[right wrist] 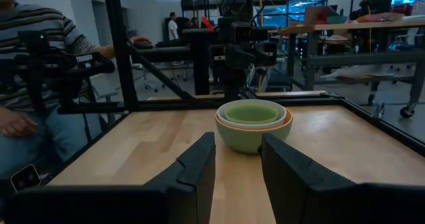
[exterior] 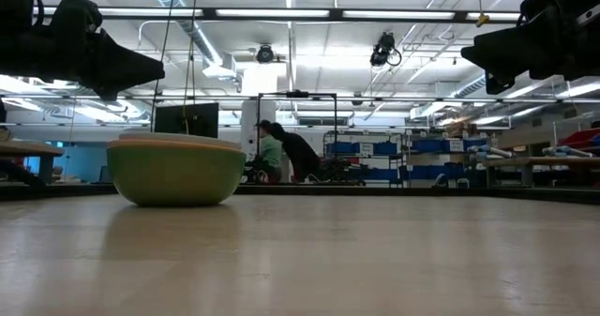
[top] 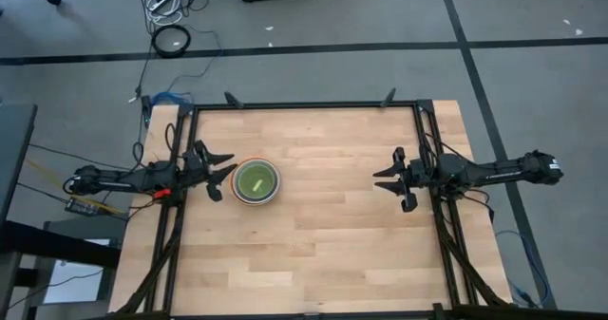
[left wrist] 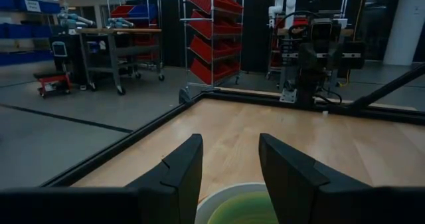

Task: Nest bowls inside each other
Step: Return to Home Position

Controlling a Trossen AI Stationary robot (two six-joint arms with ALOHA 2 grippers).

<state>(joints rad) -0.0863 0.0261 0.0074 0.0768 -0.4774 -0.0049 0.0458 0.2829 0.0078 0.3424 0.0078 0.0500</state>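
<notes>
As seen from the high view, the bowl stack [top: 256,181] sits left of centre on the wooden table [top: 323,244], all nested in one pile.

- Stack: the sage green bowl [exterior: 176,175] is outermost and sits flat on the table at the left of the low view. In the right wrist view the orange bowl [right wrist: 287,123] shows as a thin rim just inside it, and the white bowl [right wrist: 281,112] as a rim inside that. The innermost bowl [right wrist: 252,113] reads yellow-green. Can't tell what lies between it and the white one.
- Left gripper [top: 231,169]: just left of the stack in the high view, fingertips near its rim. The low view has it in the upper left of the frame, above rim height and touching nothing. Jaws are spread and empty. In the left wrist view the stack's rim shows at the bottom edge, between the two fingers [left wrist: 179,174].
- Right gripper [top: 378,179]: right of centre in the high view, well apart from the stack. It is raised, in the upper right of the low view. Jaws are spread and empty. In its wrist view the stack sits mid-frame beyond the fingers [right wrist: 196,164].
- A person [right wrist: 26,31] in a striped sleeve is at the left edge of the right wrist view, beyond the table's frame.
</notes>
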